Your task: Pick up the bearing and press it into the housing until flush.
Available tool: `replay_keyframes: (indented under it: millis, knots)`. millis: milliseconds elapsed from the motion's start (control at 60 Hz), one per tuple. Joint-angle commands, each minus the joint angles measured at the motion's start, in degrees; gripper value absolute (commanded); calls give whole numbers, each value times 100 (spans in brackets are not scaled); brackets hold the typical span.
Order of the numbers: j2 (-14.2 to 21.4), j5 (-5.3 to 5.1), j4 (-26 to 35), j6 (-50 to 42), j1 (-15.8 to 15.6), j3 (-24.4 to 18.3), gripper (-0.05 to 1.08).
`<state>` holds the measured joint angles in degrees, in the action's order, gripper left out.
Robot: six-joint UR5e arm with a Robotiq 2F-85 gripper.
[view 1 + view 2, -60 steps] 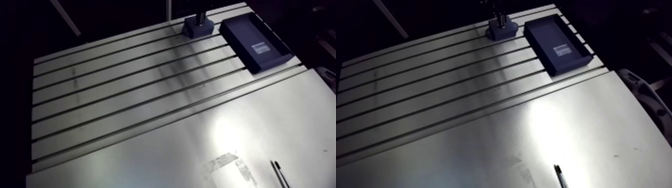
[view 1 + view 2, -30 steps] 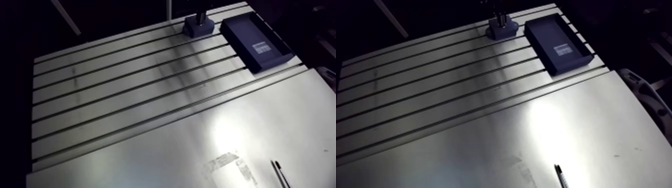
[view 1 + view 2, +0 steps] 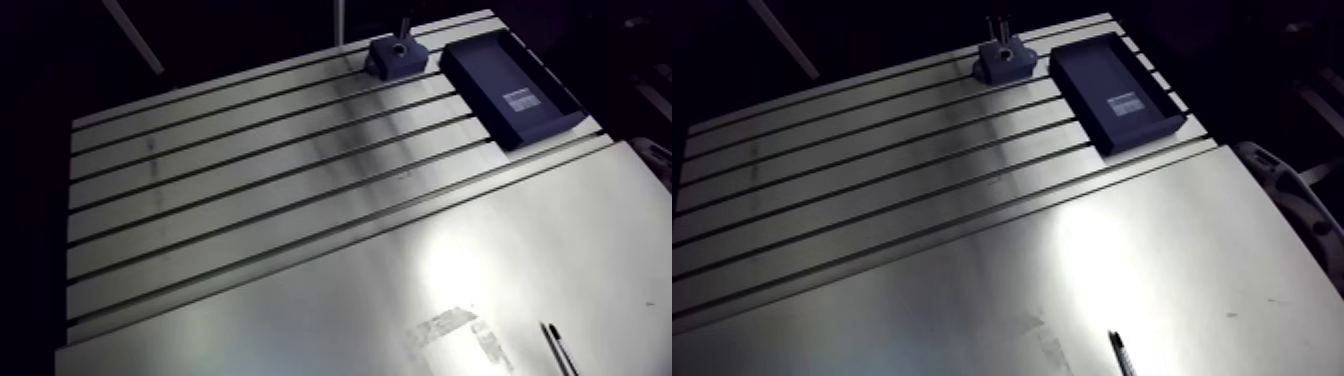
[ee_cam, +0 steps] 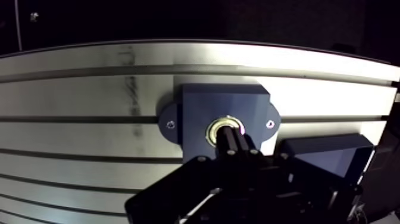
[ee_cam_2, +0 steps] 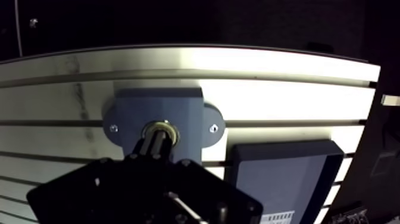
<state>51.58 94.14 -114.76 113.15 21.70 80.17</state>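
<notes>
Slotted aluminium table (image 3: 250, 200). Dark blue rectangular tray (image 3: 510, 90), just beside the blue flanged housing block (image 4: 196, 110). Black two-finger gripper (image 4: 231, 136), fingers pressed together and holding nothing, poised over the housing's bore. Small steel ring bearing (image 4: 214, 125), seated in that bore and apparently near flush. Judged rigid, smooth and slippery. Its outer rim is enclosed, so press squarely on its face.

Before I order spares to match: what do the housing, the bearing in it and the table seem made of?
Housing: flat, even dark blue with no glint, likely plastic, perhaps painted. Bearing: a bright, glinting ring, likely polished steel. Table: pale, slotted, streaked with glare, bare brushed aluminium by its look.
</notes>
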Motion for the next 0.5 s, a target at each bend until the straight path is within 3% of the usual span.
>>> replay_keyframes:
  millis: [17,167,183,200,217,233,250,500]
  knots:
    - [176,12,192,2,-7,-24,108]
    - [298,20,330,-7,-16,-24,104]
    - [325,29,402,-7,-16,-24,84]
    - [325,29,402,-7,-16,-24,84]
    - [367,45,510,-7,-16,-24,42]
    - [367,45,510,-7,-16,-24,42]
    - [403,77,624,8,-16,-9,3]
    - [895,100,1211,-85,-43,-6,0]
